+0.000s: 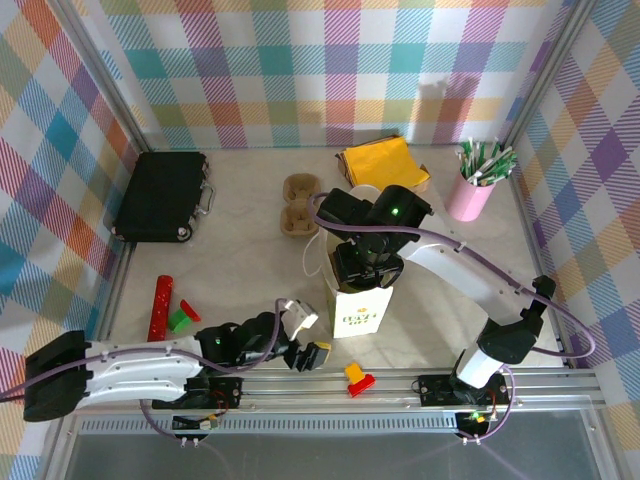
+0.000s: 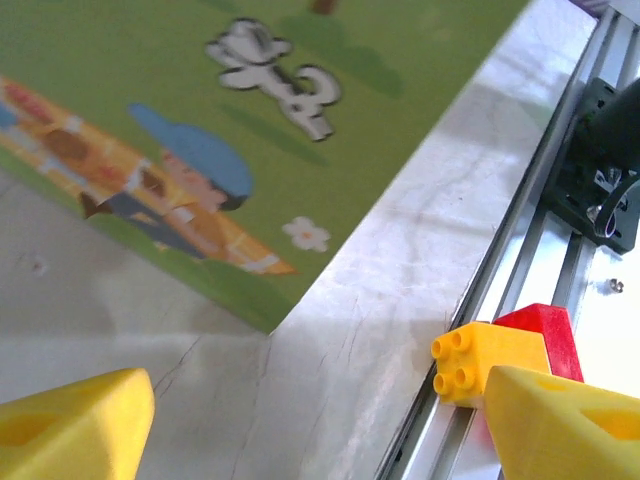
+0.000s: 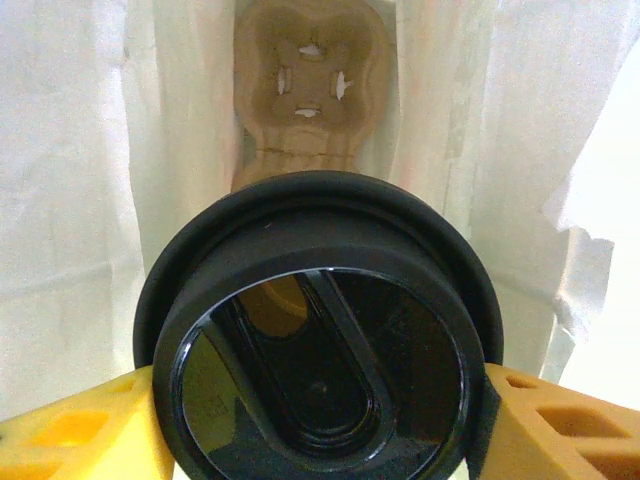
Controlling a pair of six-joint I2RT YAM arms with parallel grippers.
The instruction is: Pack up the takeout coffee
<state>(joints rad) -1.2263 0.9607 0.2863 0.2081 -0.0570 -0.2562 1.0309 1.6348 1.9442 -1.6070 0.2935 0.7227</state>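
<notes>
While my right end effector point(image 3: 320, 425) clamps the takeout coffee point(image 3: 320, 350), black lid up, the cup hangs upright within the mouth of the white bag point(image 3: 70, 200); one cardboard carrier point(image 3: 308, 90) lies straight below; one cup, one bag; my left end effector point(image 2: 320, 425) stands wide, holding nothing, beside the bag's base.

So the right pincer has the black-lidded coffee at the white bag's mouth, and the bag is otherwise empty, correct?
Not quite. The white bag is not otherwise empty: the right wrist view shows a brown cardboard cup carrier lying at its bottom, beyond the coffee. The rest holds: the right pincer grips the black-lidded coffee at the bag's mouth.
</notes>
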